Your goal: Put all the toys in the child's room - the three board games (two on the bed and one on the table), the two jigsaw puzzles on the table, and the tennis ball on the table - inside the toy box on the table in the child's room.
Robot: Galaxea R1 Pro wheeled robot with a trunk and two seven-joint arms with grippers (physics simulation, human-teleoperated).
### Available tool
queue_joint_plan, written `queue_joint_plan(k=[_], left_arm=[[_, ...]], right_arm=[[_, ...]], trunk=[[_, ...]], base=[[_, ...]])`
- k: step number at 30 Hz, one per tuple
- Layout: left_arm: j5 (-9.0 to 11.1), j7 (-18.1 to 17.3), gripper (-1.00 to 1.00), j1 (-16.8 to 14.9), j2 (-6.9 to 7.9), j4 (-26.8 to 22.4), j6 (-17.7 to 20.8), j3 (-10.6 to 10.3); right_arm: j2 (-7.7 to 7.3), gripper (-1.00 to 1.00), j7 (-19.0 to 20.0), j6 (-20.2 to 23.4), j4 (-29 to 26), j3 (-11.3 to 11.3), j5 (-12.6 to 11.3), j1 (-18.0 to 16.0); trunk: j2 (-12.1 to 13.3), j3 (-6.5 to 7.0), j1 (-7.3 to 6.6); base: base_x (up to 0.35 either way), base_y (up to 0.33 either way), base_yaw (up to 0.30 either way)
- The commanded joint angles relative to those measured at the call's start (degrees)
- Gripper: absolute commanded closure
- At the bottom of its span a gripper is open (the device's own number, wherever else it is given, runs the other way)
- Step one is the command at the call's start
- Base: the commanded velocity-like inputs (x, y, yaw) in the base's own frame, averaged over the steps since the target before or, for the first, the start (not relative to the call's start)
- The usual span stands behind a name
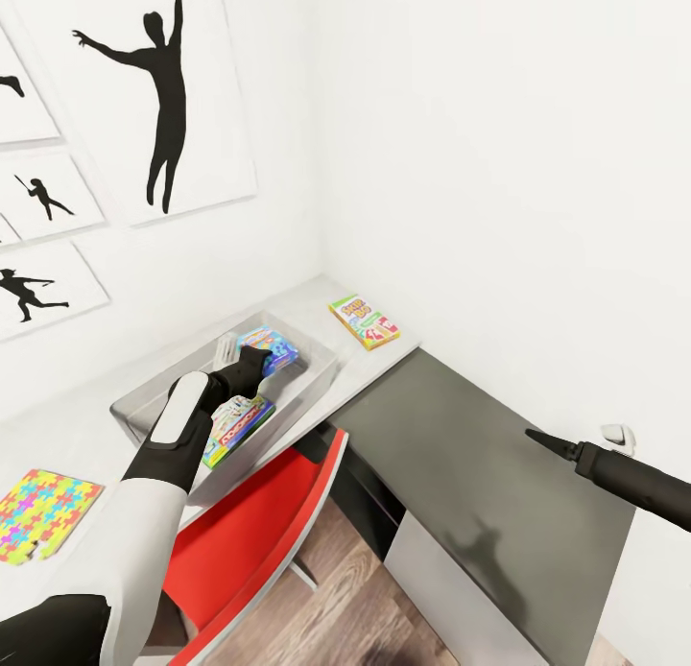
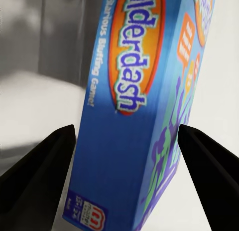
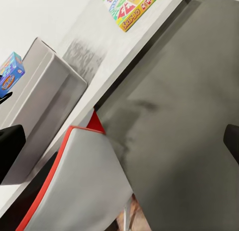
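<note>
Two fingers of the left gripper [image 2: 124,156] stand apart around the blue board game [image 2: 134,106], at the toy box's [image 1: 144,402] two o'clock.

The Balderdash box [image 2: 134,116] sits between the left jaws, above the toy box [image 1: 144,397]; the Monopoly box [image 1: 235,426] lies beneath them, the third game [image 1: 365,321] beyond on the surface [image 1: 317,306].

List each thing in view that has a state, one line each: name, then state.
blue board game: between open left gripper fingers, over the toy box
Monopoly game: in toy box
yellow-green-red game: flat on table
jigsaw puzzle: flat on table
right gripper: empty, over table
</note>
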Motion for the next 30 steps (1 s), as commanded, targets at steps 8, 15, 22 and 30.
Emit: queue_joint_plan(k=[8, 15, 22, 30], left_arm=[[0.4, 0.4, 1.00, 0.0, -0.01, -0.1, 0.2, 0.9], [0.4, 0.4, 1.00, 0.0, -0.01, -0.1, 0.2, 1.7], [0.4, 0.4, 1.00, 0.0, -0.03, -0.2, 0.2, 1.9], [0.4, 0.3, 1.00, 0.0, -0.02, -0.1, 0.2, 2.0]], right_arm=[[-0.01, -1.00, 0.2, 0.3, 0.0, 0.0, 0.1, -0.1], [-0.01, -1.00, 0.2, 0.3, 0.0, 0.0, 0.1, -0.1], [-0.01, -1.00, 0.2, 0.2, 0.0, 0.0, 0.1, -0.1], [-0.01, -1.00, 0.3, 0.2, 0.0, 0.0, 0.0, -0.1]], trunk=[[-0.1, -0.56, 0.03], [-0.1, -1.14, 0.03], [-0.1, -1.65, 0.03], [-0.1, -1.83, 0.03]], base=[[0.000, 0.000, 0.000], [0.000, 0.000, 0.000], [0.000, 0.000, 0.000], [0.000, 0.000, 0.000]])
